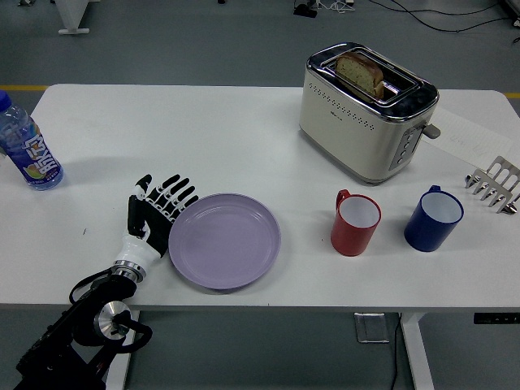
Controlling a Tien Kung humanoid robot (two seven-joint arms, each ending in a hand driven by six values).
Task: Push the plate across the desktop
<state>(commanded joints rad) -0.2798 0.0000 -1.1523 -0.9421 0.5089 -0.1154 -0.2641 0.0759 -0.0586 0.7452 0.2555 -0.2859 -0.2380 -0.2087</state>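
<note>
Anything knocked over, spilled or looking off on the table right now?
Nothing stands out. The purple plate lies flat beside the left hand, both mugs and the bottle stand upright, and the toaster holds bread.

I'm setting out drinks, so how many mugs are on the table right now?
2. A red mug stands just right of the purple plate, in front of the toaster. A blue mug stands to the red one's right. Nothing seems to hide another.

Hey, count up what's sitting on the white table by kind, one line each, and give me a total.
Plate: 1
Mugs: 2, red and blue
Toaster, holding bread: 1
Water bottle: 1
Metal toast rack: 1
Total: 6
</note>
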